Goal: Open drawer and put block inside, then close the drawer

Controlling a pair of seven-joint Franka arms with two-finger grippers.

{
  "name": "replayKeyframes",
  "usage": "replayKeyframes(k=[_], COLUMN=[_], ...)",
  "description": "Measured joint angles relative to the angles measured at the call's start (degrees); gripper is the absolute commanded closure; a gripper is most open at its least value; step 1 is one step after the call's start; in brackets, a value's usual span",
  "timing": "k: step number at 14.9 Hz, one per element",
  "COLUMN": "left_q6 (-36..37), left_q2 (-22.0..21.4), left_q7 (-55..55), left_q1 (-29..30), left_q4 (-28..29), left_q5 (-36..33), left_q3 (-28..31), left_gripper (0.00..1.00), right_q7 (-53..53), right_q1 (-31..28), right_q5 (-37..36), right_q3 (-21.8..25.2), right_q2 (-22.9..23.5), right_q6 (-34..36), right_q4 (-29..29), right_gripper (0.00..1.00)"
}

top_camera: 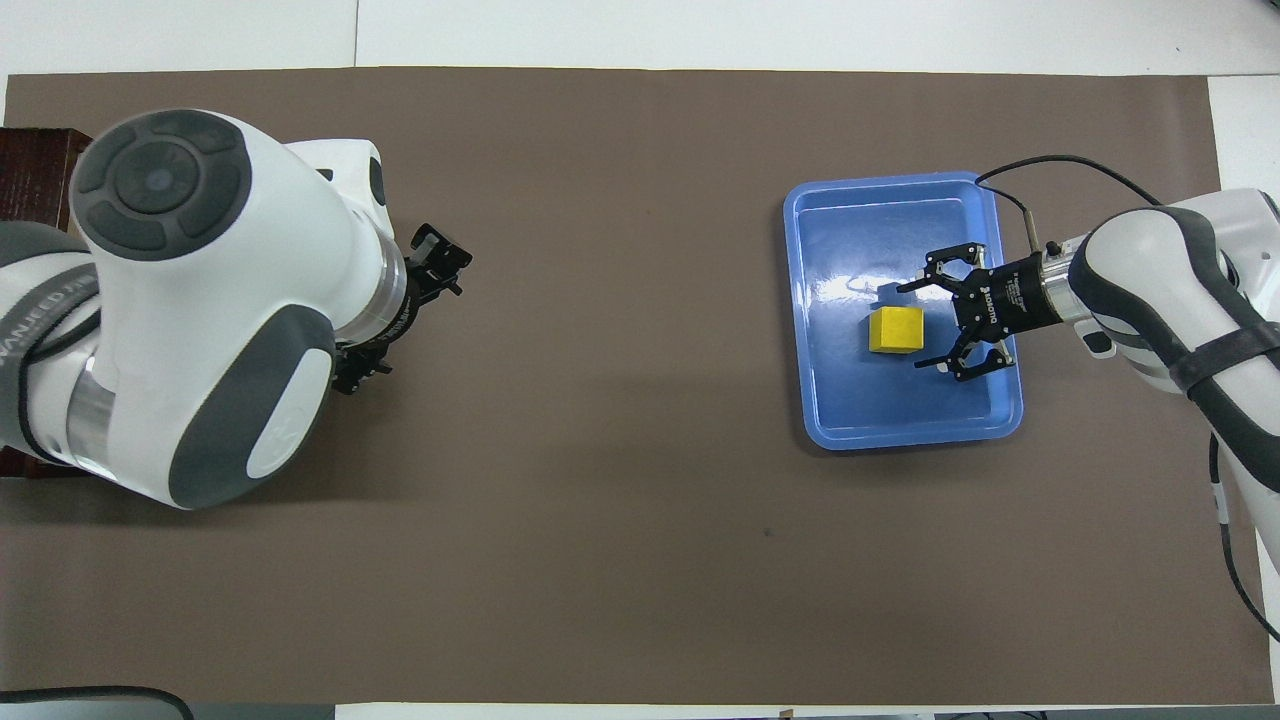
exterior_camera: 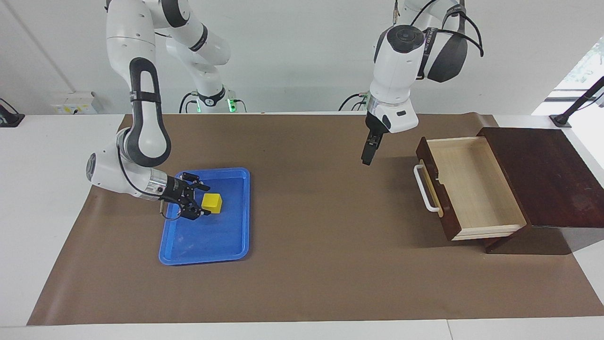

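Observation:
The yellow block (exterior_camera: 212, 203) lies in a flat blue tray (exterior_camera: 236, 245) toward the right arm's end of the table. My right gripper (exterior_camera: 204, 200) is low in the tray, open, its fingertips on either side of the block's edge; in the overhead view the right gripper (top_camera: 915, 327) stands the same way at the block (top_camera: 893, 330). The drawer (exterior_camera: 472, 189) of the dark wooden box (exterior_camera: 542, 174) is pulled out, its pale inside bare, white handle (exterior_camera: 424, 189) at its front. My left gripper (exterior_camera: 367, 159) hangs open over the mat in front of the drawer.
A brown mat (exterior_camera: 321, 264) covers the table's middle. In the overhead view the left arm's wrist (top_camera: 200, 300) hides the drawer, and only a corner of the box (top_camera: 35, 165) shows. The blue tray (top_camera: 900, 420) holds nothing but the block.

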State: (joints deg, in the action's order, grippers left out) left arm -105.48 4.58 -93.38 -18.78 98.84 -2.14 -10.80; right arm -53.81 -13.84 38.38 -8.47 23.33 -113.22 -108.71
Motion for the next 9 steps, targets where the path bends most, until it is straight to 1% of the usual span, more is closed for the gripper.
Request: replayKeyframes(k=[5, 9], left_q6=[-2.7, -7.1], left_q2=[0.2, 2.1], left_q7=[-16.7, -24.0], left_q1=[-1.0, -1.6], left_q4=[4.0, 5.3], left_q5=[0.1, 0.1], left_q3=[0.0, 0.0], left_gripper=[0.0, 0.0], right_q7=[0.0, -0.1], right_q1=[0.0, 0.0], right_q5=[0.0, 0.0], right_q3=[0.0, 0.0], right_q2=[0.0, 0.0], right_q6=[0.0, 0.0], right_q4=[0.0, 0.2], right_gripper=[1.0, 1.0])
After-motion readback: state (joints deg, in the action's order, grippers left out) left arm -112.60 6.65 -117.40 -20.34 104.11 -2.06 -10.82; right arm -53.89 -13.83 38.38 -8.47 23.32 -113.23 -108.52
